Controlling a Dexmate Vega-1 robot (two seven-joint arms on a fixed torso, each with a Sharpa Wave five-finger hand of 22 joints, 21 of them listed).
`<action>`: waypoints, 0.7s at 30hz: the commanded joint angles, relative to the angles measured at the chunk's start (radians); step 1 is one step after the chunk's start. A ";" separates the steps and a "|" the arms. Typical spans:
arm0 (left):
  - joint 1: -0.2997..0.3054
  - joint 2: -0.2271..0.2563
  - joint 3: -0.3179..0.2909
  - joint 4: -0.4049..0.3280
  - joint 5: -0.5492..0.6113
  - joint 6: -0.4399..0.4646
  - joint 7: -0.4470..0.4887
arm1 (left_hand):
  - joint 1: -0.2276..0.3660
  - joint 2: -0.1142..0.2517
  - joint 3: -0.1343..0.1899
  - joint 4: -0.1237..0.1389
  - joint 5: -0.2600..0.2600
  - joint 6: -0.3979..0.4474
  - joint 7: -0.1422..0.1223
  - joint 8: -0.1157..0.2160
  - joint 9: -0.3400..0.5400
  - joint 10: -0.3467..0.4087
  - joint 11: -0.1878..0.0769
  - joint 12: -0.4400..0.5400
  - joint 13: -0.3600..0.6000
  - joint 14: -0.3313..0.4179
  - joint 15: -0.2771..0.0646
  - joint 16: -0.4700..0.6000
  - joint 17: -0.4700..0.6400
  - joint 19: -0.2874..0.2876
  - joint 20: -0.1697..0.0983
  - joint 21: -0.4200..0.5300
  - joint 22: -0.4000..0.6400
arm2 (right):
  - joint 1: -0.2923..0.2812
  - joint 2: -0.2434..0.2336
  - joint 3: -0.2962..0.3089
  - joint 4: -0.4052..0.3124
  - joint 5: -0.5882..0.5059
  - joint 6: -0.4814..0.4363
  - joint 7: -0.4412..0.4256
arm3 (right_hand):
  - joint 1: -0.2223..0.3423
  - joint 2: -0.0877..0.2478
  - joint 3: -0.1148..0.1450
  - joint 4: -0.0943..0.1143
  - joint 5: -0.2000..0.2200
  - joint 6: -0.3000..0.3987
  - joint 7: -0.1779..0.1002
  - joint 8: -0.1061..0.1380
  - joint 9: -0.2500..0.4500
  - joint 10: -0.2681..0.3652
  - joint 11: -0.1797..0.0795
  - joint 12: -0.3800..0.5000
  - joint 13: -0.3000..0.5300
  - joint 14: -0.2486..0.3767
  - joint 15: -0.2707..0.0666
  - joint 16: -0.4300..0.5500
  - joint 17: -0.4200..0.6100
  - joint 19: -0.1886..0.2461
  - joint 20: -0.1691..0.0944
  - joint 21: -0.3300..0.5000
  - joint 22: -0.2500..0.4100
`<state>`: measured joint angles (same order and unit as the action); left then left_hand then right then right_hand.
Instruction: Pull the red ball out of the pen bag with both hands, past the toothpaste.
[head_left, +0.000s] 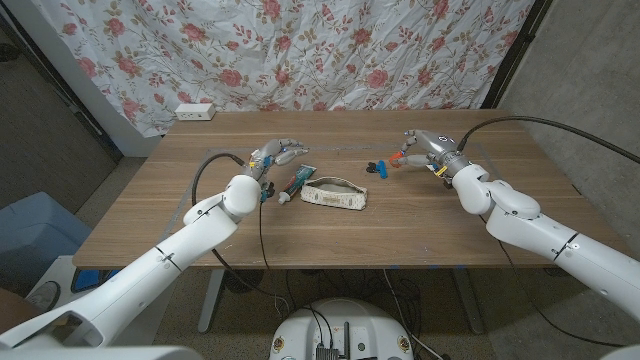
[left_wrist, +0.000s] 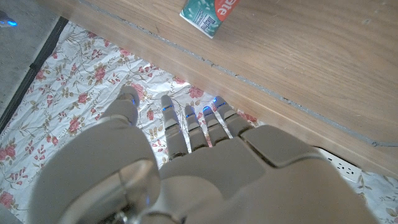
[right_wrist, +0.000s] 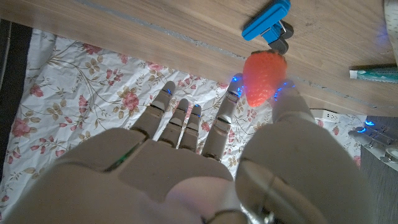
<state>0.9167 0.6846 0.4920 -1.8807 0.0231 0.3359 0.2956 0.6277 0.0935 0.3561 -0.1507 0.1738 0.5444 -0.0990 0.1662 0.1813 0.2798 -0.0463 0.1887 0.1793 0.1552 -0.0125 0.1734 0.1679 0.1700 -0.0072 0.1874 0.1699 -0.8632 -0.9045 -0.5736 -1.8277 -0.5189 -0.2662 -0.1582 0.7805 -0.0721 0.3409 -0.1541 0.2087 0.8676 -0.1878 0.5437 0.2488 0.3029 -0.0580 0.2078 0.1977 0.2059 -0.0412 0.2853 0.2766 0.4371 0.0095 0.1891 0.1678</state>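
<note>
Head view, from left to right: the left hand hovers over the wooden table with its fingers stretched out and apart, holding nothing. Just beside it, toward the middle, lies the toothpaste, a tube with green and red print, and touching its end lies the pen bag, a pale long pouch with its open mouth up. Further right there is a small blue clip on the table. The right hand is above the table, well apart from the pen bag, and it pinches a small red object between the thumb and one finger; the other fingers are spread.

In the right wrist view this red object looks like a strawberry, with small pits on its surface, more than a ball. It is held near the blue clip.

In the left wrist view the fingers are straight and a little apart, and one end of the toothpaste shows on the table.
</note>
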 joint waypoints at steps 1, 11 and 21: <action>0.032 -0.007 -0.058 0.041 -0.129 -0.074 0.040 | -0.015 0.011 0.004 0.007 0.000 -0.033 0.000 -0.005 0.002 -0.012 0.005 -0.002 0.003 -0.011 0.000 -0.003 0.003 -0.007 0.002 0.001 0.003 | -0.011 -0.005 -0.020 0.026 -0.031 -0.009 -0.031 | -0.001 0.009 0.002 0.005 0.001 -0.003 -0.001 0.005 0.002 0.011 -0.001 0.010 0.005 0.017 -0.009 0.011 0.005 0.016 0.000 0.010 0.001; 0.042 -0.039 -0.067 0.092 -0.184 -0.137 0.087 | -0.034 0.027 0.011 0.010 0.000 -0.110 -0.001 -0.005 0.000 -0.034 0.013 -0.003 0.003 -0.026 0.011 -0.001 0.003 -0.016 0.004 0.001 0.003 | -0.009 0.008 -0.043 0.059 -0.049 -0.021 -0.041 | -0.003 0.010 0.001 0.005 0.001 -0.006 0.000 0.005 0.001 0.016 -0.002 0.010 0.005 0.025 -0.016 0.015 0.008 0.028 -0.003 0.013 0.001; 0.067 -0.055 -0.094 0.111 -0.226 -0.172 0.141 | -0.046 0.029 0.012 0.010 -0.001 -0.133 0.002 0.000 -0.001 -0.049 0.016 -0.004 0.003 -0.036 0.016 -0.001 0.003 -0.019 0.005 0.001 0.003 | -0.004 0.025 -0.065 0.081 -0.059 -0.057 -0.041 | -0.004 0.010 0.000 0.005 0.001 -0.013 -0.003 0.004 0.000 0.018 -0.002 0.009 0.006 0.030 -0.020 0.018 0.010 0.034 -0.005 0.013 0.002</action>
<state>0.9615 0.6493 0.4241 -1.7992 -0.1463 0.2114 0.3845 0.5932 0.1195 0.3646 -0.1422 0.1738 0.4177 -0.0965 0.1616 0.1814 0.2370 -0.0284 0.1847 0.1792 0.1213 -0.0001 0.1733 0.1679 0.1556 -0.0036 0.1874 0.1699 -0.8714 -0.8936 -0.6152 -1.7732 -0.5640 -0.2987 -0.1938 0.7751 -0.0668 0.3396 -0.1529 0.2087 0.8585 -0.1896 0.5437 0.2457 0.3109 -0.0590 0.2078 0.1977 0.2237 -0.0375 0.2931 0.2811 0.4592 0.0017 0.1966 0.1679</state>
